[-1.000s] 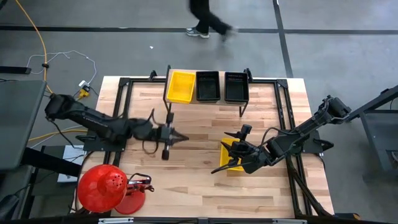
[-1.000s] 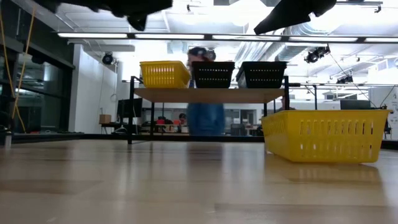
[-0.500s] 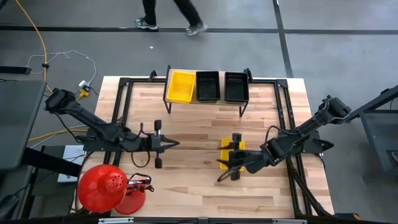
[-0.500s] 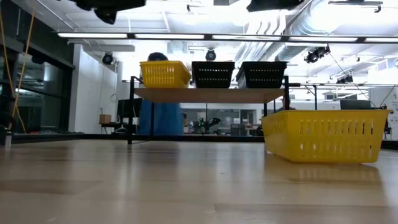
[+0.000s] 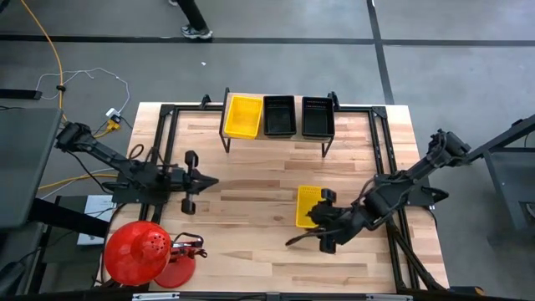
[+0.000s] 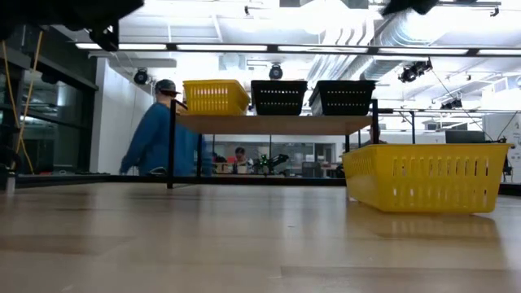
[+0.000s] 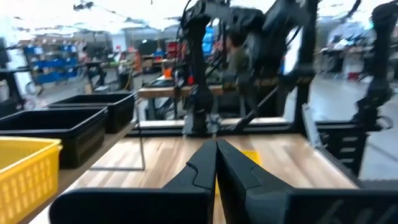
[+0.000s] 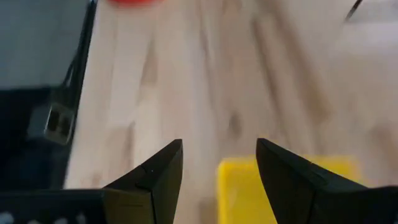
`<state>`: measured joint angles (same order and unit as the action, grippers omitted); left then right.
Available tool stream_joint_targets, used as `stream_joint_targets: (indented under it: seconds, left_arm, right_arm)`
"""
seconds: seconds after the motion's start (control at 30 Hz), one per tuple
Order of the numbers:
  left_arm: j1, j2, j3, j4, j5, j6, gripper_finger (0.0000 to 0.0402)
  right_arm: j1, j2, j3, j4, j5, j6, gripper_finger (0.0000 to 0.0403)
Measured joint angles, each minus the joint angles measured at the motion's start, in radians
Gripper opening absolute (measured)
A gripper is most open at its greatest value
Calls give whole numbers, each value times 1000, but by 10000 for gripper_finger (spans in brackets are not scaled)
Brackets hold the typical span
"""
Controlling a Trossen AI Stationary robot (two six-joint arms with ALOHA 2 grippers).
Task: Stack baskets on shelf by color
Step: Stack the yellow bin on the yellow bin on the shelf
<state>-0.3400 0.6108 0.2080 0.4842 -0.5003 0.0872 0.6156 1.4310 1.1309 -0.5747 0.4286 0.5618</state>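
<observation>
The bench is a pale butcher-block top of narrow glued strips, framed by dark metal rails. At its twelve-o'clock edge stands the shelf, a light wood plank on thin black legs, carrying three slotted plastic baskets in a row: a bright yellow basket at the nine-o'clock end, a black basket in the middle and a second black basket at the three-o'clock end. In the low view they sit side by side, close together, their ribbed walls flaring slightly toward the rim.

A second yellow basket rests flat on the bench toward four o'clock from the centre, well apart from the shelf — shallow, rectangular, with vertical slots along its sides.

The right claw hangs just past that basket's six-o'clock end, its two dark wedge-shaped fingers about half open with nothing between them; the right wrist view shows the basket's yellow rim beneath the gap.

The left claw waits at nine o'clock over bare wood, its tapered fingers pressed together and empty, pointing toward the bench's centre.

A glossy red dome-shaped object sits off the seven-o'clock corner. Beyond the bench a person in a blue top shows in the low view.
</observation>
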Motion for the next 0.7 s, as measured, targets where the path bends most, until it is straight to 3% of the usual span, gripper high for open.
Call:
stream_joint_targets:
  seconds: [0.17, 0.33, 0.7]
  left_arm:
    - [0, -36, -5, -8, 40, -5, 0]
    - [0, -36, -5, -13, 48, -6, 0]
    - [0, -35, -5, -17, 52, -40, 0]
  right_arm:
    - [1, 88, 0, -96, -132, 144, 192]
    - [1, 196, 0, -103, -219, 138, 192]
    - [0, 277, 0, -146, -106, 138, 192]
